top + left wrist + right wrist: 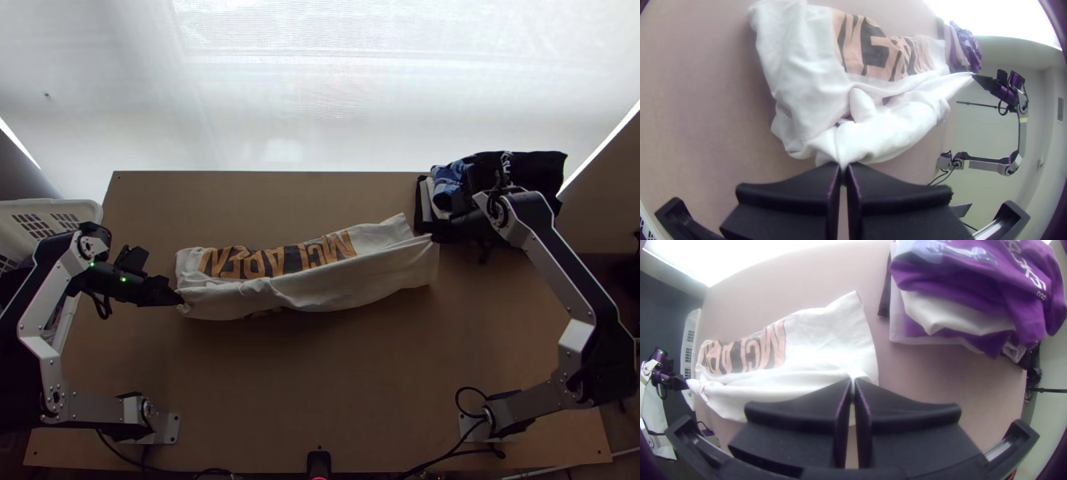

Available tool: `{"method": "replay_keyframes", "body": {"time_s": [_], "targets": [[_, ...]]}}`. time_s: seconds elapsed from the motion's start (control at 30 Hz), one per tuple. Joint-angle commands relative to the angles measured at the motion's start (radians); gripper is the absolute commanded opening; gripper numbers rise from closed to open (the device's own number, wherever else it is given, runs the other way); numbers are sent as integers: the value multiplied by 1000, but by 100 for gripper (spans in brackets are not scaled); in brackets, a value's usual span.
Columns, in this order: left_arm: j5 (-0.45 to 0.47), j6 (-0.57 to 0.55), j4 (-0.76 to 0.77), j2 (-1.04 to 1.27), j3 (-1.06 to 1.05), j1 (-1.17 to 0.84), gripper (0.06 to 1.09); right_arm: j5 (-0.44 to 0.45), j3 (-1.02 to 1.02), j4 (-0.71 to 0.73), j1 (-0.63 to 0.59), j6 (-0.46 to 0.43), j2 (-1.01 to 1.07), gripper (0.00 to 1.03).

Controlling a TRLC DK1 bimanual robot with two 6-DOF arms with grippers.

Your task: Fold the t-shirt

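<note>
Between left gripper [181, 302] and right gripper [436, 233] lies cloth [320, 288].

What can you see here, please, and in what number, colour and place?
Table: one, light wood, centre
T-shirt: one, white with orange-and-black print, mid-table
Clothes pile: one, black, blue and white, far right corner
Basket: one, white, left of table
Backdrop: one, white, beyond table
Device: one, black, near edge
Cables: several, black, near edge
Arms: two, silver and black, one each side
Left gripper: one, black, pinching t-shirt's left end
Right gripper: one, black, pinching t-shirt's right end
</note>
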Motion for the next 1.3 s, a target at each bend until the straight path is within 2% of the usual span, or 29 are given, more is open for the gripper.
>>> {"method": "replay_keyframes", "body": {"time_s": [0.0, 0.37, 0.67, 0.97, 1.27], "targets": [[2, -39, 1, 79, 54, 8, 9, 36, 121, 0, 28, -7, 107, 3], [-25, -77, 7, 174, 72, 43, 9, 120, 202, 23, 35, -13, 238, 3], [-123, -132, 73, 274, 74, 62, 9, 242, 161, 128, 42, -13, 270, 3], [-123, -164, 73, 295, 184, -18, 9, 268, 119, 149, 76, -7, 273, 3], [-120, -220, -40, 234, 399, -156, 9, 278, 75, 172, 105, 2, 265, 3]]}}
